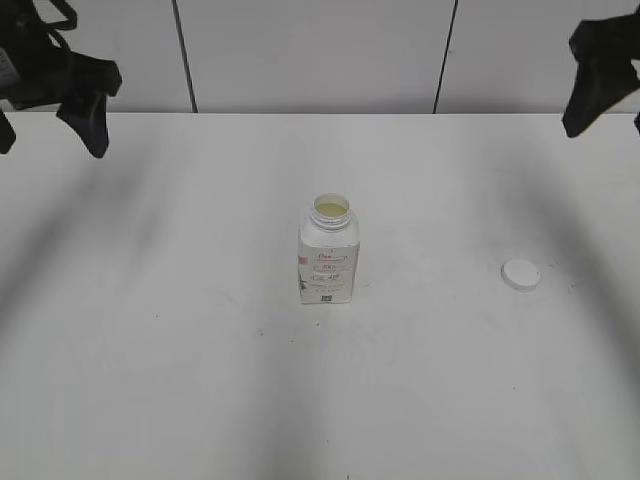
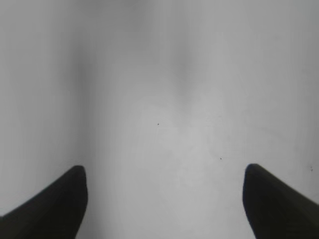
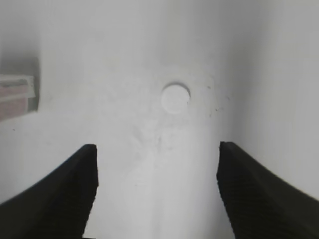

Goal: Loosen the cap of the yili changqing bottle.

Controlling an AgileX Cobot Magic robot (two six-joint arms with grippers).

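The yili changqing bottle (image 1: 328,255) stands upright at the table's middle, its neck open with pale liquid showing inside. Its edge shows at the left of the right wrist view (image 3: 17,95). The white cap (image 1: 520,274) lies flat on the table to the bottle's right, apart from it. It also shows in the right wrist view (image 3: 175,98). My left gripper (image 1: 88,115) hangs high at the far left, open and empty (image 2: 164,199). My right gripper (image 1: 590,95) hangs high at the far right, open and empty (image 3: 157,189), above and behind the cap.
The white table (image 1: 200,350) ends at a grey panelled wall (image 1: 310,50) at the back. Soft shadows of the arms fall across the tabletop.
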